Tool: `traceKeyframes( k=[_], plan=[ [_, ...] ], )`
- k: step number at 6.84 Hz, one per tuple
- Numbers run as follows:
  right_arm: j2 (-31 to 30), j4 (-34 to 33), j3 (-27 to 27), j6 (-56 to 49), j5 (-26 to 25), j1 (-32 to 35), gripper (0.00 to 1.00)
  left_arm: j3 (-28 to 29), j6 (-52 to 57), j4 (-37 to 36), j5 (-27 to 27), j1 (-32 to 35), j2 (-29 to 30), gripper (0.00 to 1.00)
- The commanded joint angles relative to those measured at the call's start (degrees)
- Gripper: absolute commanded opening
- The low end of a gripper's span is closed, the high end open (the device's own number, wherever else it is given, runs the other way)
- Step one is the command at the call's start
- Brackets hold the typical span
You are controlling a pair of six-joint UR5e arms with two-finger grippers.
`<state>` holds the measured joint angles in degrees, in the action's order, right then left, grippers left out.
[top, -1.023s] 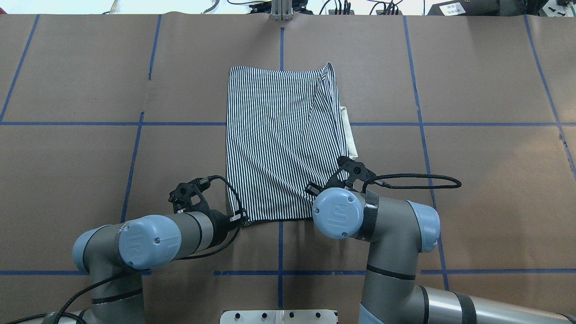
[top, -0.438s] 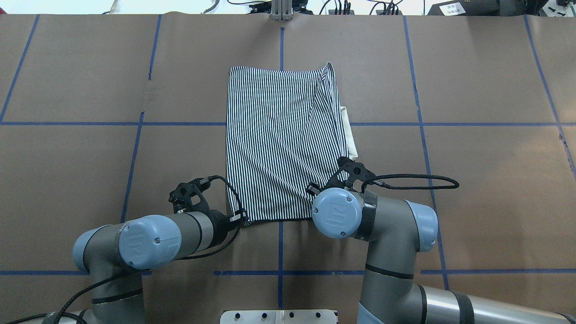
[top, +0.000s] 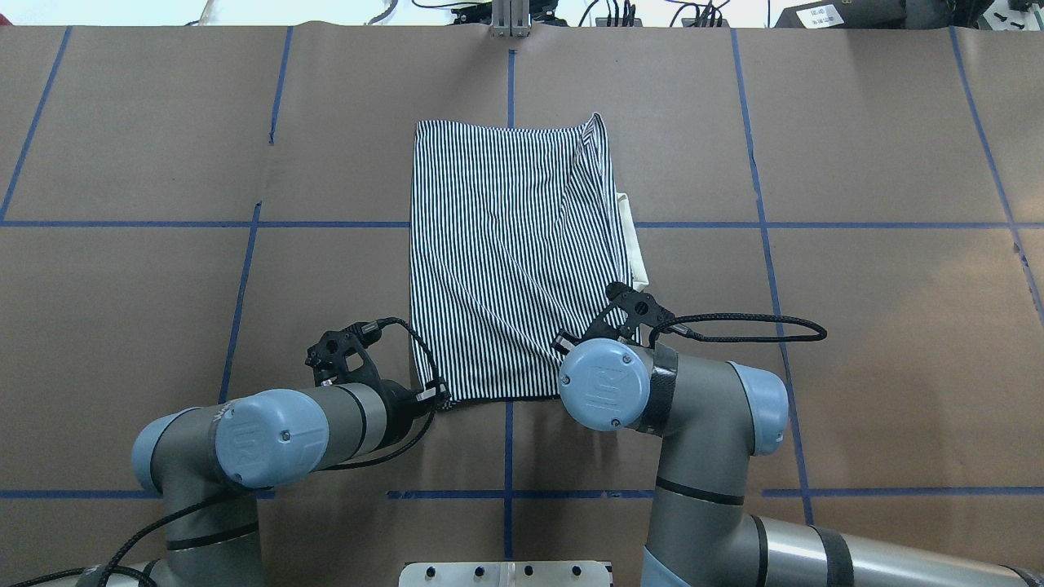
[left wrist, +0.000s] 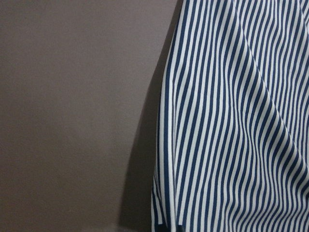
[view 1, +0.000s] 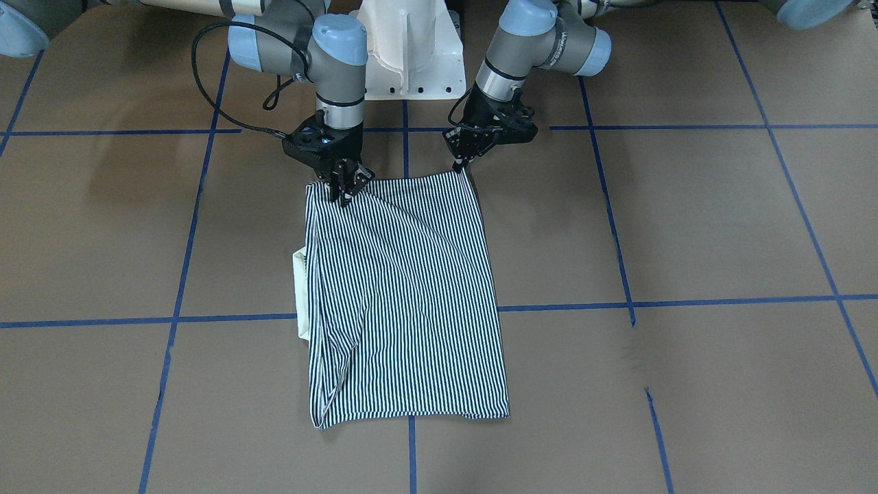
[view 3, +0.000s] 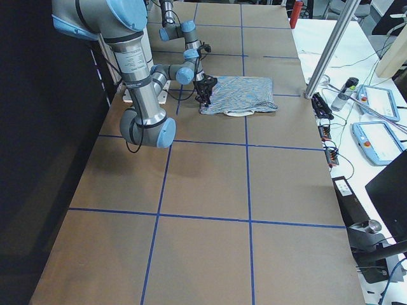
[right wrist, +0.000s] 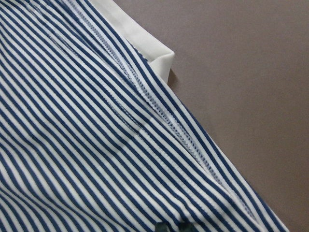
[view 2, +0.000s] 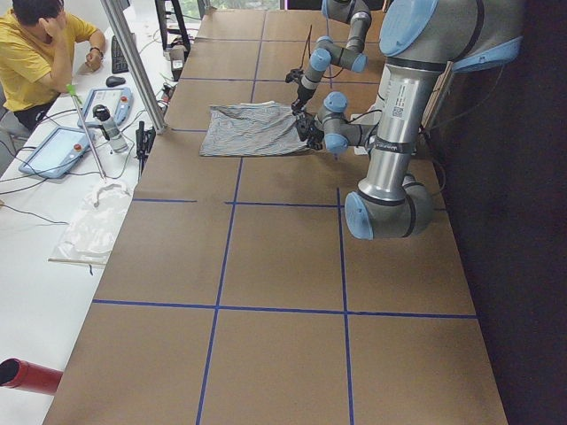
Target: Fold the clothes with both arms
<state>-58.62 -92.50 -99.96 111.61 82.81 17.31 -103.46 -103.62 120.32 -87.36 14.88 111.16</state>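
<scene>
My left gripper (view 1: 458, 167) is closed and my right gripper (view 1: 344, 197) is closing on the shirt (view 1: 411, 295) corners at the hem facing the table (view 1: 686, 219) edge by my base.

Even, diffuse overhead light left the brown paper table (top: 897, 326) bright and without glare. A soft, faint shadow lay on it well out from the right claw (view 1: 345, 194), on the side away from the left claw (view 1: 458, 163). In the left wrist view a dark shadow band ran beside the edge of the polo shirt (left wrist: 231, 121), its stripes slightly soft. Side views fell black behind the robot.
</scene>
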Motion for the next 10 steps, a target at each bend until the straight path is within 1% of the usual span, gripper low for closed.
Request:
traceKeyframes(
  k=[1, 2, 3, 4, 5, 10],
  plan=[
    [0.2, -0.1, 0.8, -0.3, 0.0, 0.0, 0.0, -0.1, -0.1, 0.1, 0.0, 0.0, 0.0, 0.0],
    [0.2, -0.1, 0.6, -0.7, 0.2, 0.3, 0.0, -0.1, -0.1, 0.1, 0.1, -0.1, 0.0, 0.0],
    [0.2, -0.5, -0.1, -1.3, 0.3, 0.7, 0.06, -0.1, 0.0, 0.1, 0.1, -0.1, 0.0, 0.0],
    [0.2, -1.2, -0.8, -2.1, 0.3, 0.9, 0.5, -0.1, -0.1, 0.1, 0.1, -0.1, 0.0, 0.0],
    [0.2, -1.2, -0.9, -2.6, 0.2, 1.0, 1.0, -0.1, -0.1, 0.1, 0.0, -0.1, 0.0, 0.0],
    [0.2, -2.2, -0.4, -4.1, 0.3, 1.0, 1.0, 0.0, 0.0, 0.1, 0.0, -0.1, 0.0, 0.0]
  ],
)
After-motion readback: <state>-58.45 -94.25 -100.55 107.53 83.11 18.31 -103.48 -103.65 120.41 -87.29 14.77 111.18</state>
